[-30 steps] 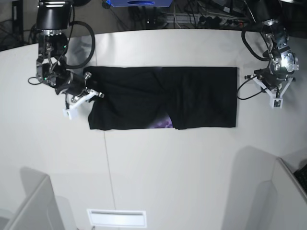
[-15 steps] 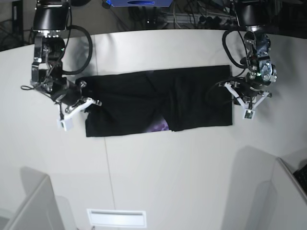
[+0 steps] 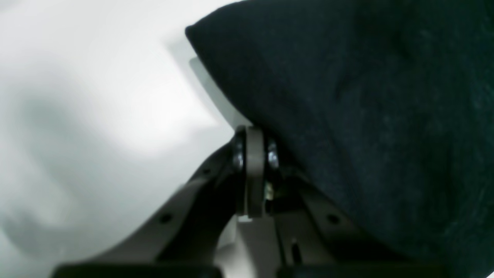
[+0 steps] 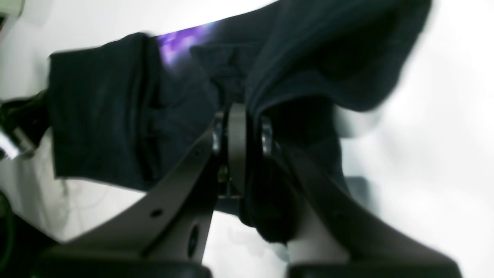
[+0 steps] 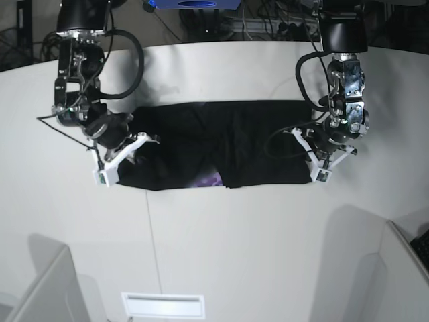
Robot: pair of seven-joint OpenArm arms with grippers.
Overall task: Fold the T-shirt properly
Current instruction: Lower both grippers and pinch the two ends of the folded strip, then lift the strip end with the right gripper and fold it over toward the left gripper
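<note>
The black T-shirt lies as a long folded strip across the table, with a bit of purple print showing at its front edge. My right gripper is at the strip's left end, shut on a lifted fold of the T-shirt; cloth drapes over its fingers and the purple print shows behind. My left gripper is at the strip's right end. In the left wrist view the fingers are in plain sight, shut at the edge of the T-shirt.
The white table has a seam running to the front and a white slot at the front edge. Grey panels stand at the front left and front right. Cables and equipment lie behind the table.
Both grippers have moved inward along the strip. The shirt's right end has slid left with the left gripper, and its left end has bunched up and lifted with the right gripper.
</note>
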